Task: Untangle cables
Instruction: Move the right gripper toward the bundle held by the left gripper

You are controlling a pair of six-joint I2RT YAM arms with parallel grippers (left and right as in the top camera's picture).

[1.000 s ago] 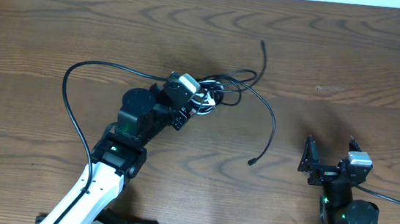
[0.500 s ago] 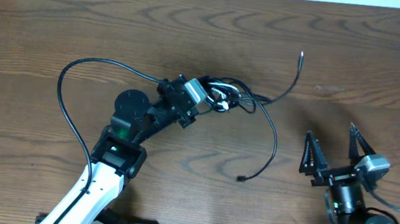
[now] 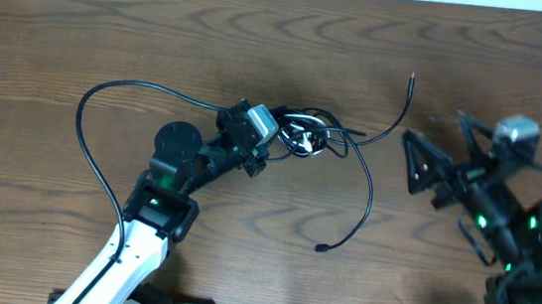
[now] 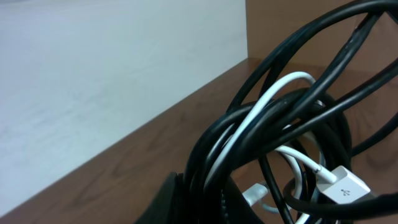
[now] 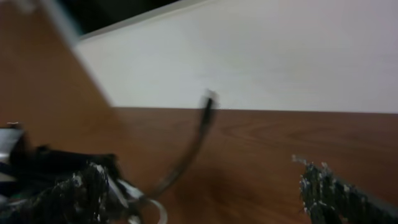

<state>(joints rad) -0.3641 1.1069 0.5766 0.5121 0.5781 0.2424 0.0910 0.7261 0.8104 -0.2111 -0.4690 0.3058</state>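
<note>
**Left arm:** It reaches from the 7 o'clock corner of the table (image 3: pixel 263 31) toward the middle with its elbow bent. The left pincer (image 3: pixel 278 141) is clamped on the knot of cables (image 3: pixel 304 135), which sits just above centre in the overhead view.

**Right arm:** It leans in from 4 o'clock. The right pincer (image 3: pixel 439 146) is spread wide and faces between 10 and 11 o'clock. It is near the knot but apart from it.

**Open room:** Bare wood runs from the knot to the far edge at 12 o'clock and across the 9 o'clock side.

**Strands:**
- One black strand (image 3: pixel 88 139), the left arm's own cable, loops out toward 9 o'clock and drops back beside the left arm.
- A second strand swings toward 5 o'clock and ends in a loose plug (image 3: pixel 322 248).
- A third strand rises toward 1 o'clock. Its tip (image 3: pixel 411 78) lies at 11 o'clock of the right pincer.

**Left wrist view:** Black cords are wound around a white cord (image 4: pixel 292 158), which has a flat white connector (image 4: pixel 345 186) at 4 o'clock.

**Right wrist view:** The picture is blurred. The fingers (image 5: pixel 336 196) stand wide apart.
</note>
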